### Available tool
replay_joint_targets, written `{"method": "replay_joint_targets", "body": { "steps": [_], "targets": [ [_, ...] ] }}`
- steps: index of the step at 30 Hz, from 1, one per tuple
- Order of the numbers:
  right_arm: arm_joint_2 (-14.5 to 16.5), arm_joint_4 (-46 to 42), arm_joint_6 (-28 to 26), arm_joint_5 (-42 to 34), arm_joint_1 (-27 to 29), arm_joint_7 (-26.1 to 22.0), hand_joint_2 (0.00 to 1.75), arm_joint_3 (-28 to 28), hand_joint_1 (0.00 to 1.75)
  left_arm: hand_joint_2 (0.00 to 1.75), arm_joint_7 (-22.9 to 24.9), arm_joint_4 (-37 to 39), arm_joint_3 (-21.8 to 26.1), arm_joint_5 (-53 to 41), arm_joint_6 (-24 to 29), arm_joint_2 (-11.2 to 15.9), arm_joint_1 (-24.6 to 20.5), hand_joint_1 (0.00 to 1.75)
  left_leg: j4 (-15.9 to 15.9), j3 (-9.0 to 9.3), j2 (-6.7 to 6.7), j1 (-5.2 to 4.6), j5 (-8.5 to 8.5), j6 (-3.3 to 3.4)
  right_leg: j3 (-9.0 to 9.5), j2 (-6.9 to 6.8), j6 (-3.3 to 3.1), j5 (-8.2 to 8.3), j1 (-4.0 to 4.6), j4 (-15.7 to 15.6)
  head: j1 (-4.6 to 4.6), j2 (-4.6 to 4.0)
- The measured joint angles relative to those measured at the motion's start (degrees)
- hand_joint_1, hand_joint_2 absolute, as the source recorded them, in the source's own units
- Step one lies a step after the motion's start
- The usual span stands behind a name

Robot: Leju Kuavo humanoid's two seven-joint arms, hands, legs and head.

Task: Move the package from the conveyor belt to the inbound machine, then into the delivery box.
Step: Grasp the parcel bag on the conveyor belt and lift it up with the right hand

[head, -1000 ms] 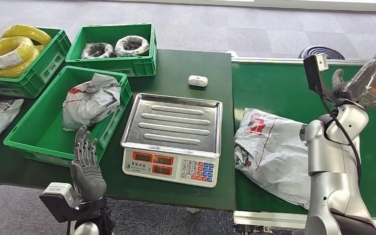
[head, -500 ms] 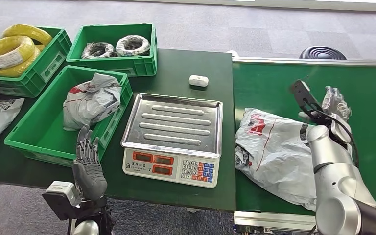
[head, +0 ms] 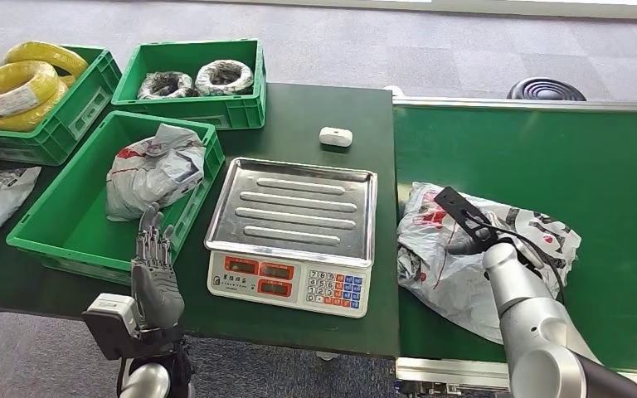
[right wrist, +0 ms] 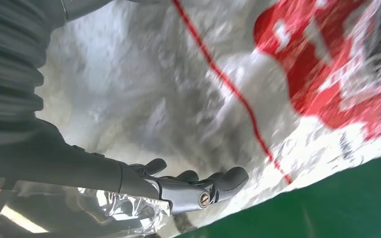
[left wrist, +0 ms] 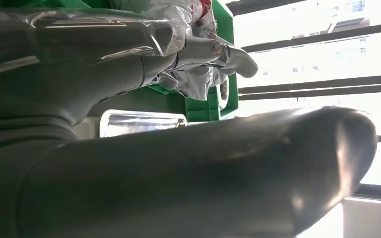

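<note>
Package [head: 464, 265] lies on the green belt [head: 547, 149] at the right, just beside the scale [head: 294, 236]. We have our right robot hand [head: 510, 240] down on top of it; its fingers have not yet closed on the plastic. Our left robot hand [head: 153, 269] is raised with fingers apart, empty, near the front bin [head: 58, 240]. We judge the pickup is under way; next we need a firm grip, then a lift left onto the scale tray.

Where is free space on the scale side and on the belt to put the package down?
The scale's steel tray is bare. The conveyor belt is free beyond the package. The table strip around the small white device is narrow. The near green bin already holds a bag.
</note>
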Motion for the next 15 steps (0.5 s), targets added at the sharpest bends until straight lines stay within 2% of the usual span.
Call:
{"method": "replay_joint_targets", "body": {
  "steps": [7, 10, 11, 14, 15],
  "targets": [
    [5.7, 0.2, -2.0, 0.4, 0.7, 0.7, 1.75, 1.4, 0.00, 0.00, 1.9, -1.2, 0.5, -2.4, 0.7, -0.9, -0.2, 0.00, 0.0, -0.01, -0.01, 0.01, 0.00, 0.00, 0.00, -0.01, 0.00, -0.01, 0.01, 0.0, 0.00, 0.00],
    [7.8, -0.1, -5.1, 1.0, 1.4, 0.8, 1.75, 2.5, 0.00, 0.00, 2.3, -2.1, 1.1, -3.4, 1.4, -1.3, 0.4, 0.00, 0.0, -0.02, 0.00, 0.01, 0.00, 0.00, 0.01, 0.00, 0.00, -0.01, 0.01, 0.0, 0.01, 0.00],
    [8.5, -0.4, -6.5, 1.4, 1.7, 1.0, 1.75, 3.0, 0.14, 0.00, 2.5, -2.6, 1.4, -3.9, 1.6, -1.4, 0.7, 0.00, 0.0, -0.01, 0.02, 0.01, -0.01, 0.00, 0.00, 0.01, 0.00, -0.01, 0.01, 0.0, 0.01, 0.00],
    [10.6, -1.5, -9.5, 2.2, 3.1, 2.1, 1.75, 4.7, 1.37, 0.00, 3.4, -4.1, 2.1, -5.0, 1.9, -1.9, 1.7, 0.00, 0.0, 0.00, 0.03, 0.01, -0.01, 0.00, -0.01, 0.02, 0.00, -0.01, 0.01, 0.0, 0.01, 0.00],
    [11.2, -1.9, -9.9, 2.3, 3.5, 2.5, 1.75, 5.4, 1.64, 0.00, 3.6, -4.4, 2.4, -5.3, 1.8, -2.1, 1.9, 0.00, 0.0, 0.00, 0.02, 0.01, -0.01, 0.00, -0.01, 0.02, -0.01, -0.01, 0.01, 0.0, 0.01, 0.00]
  ]
}}
